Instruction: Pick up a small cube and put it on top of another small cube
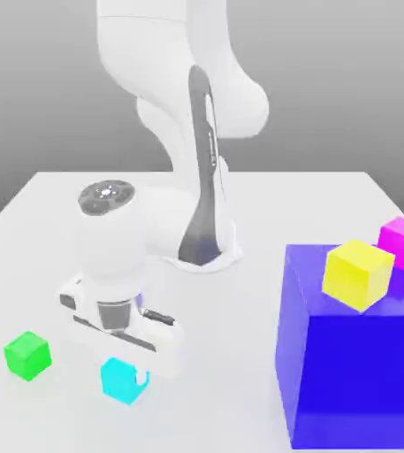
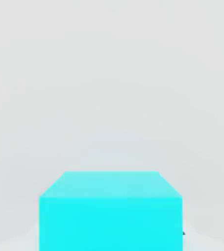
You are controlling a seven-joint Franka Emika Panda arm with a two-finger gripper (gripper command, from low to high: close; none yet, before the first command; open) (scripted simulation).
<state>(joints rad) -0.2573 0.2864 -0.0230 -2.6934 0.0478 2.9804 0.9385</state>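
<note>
1. The cyan cube [image 1: 121, 380] sits low at the table [image 1: 240, 372], near side, just to the exterior view's right of the green cube [image 1: 28, 356]. The gripper [image 2: 111, 240] appears clamped on it, a finger snug at each side. Part of that grip is hidden, so contact may be lighter than it looks.
2. If the squeeze is weak, the cube could slip or tilt as the arm [image 1: 112, 257] rises.
3. Going left too low would push the cyan cube into the green cube and shove it off its spot.
4. Stopping short or overshooting would leave an overhang; opening then could topple the stack.
5. Letting go too high would make it bounce; pressing too low could skid the green cube.
6. A swing right risks the blue block [image 1: 355, 380] and the yellow cube [image 1: 357, 276] on it.
</note>
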